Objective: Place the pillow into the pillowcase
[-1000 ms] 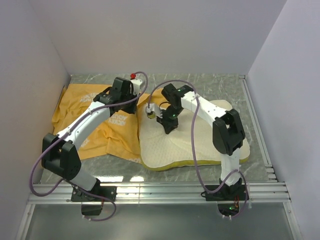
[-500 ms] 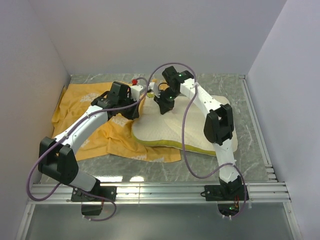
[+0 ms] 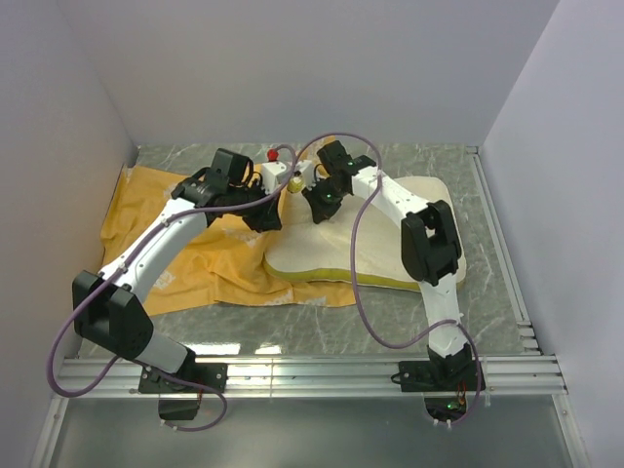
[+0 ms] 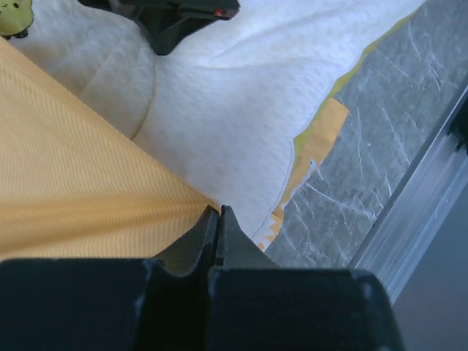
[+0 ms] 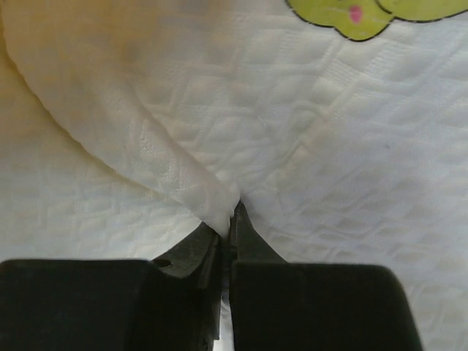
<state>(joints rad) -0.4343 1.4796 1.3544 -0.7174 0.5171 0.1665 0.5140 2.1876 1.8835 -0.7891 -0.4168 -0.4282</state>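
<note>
The pillow (image 3: 380, 244) lies cream-white and quilted, right of centre, with a yellow-green band along its near edge. My right gripper (image 3: 320, 207) is over its back left part. In the right wrist view the gripper (image 5: 232, 213) is shut on a pinched fold of the pillow (image 5: 329, 146). The pillowcase (image 3: 185, 253) lies crumpled on the left, orange-yellow side up, and reaches under the pillow's near left corner. My left gripper (image 3: 265, 216) is at the pillowcase's right edge. The left wrist view shows it (image 4: 218, 212) shut on the orange-yellow cloth (image 4: 73, 183), next to the pillow (image 4: 241, 110).
White walls close the back and both sides. An aluminium rail (image 3: 312, 370) runs along the near edge of the grey marbled tabletop (image 3: 331, 322). A small yellow-green figure (image 3: 292, 183) is printed on the pillow, between the two wrists. Purple cables loop over both arms.
My right gripper has drawn the pillow back and to the left, towards the left gripper. The left gripper has shifted right with the pillowcase's edge. Both have stayed shut.
</note>
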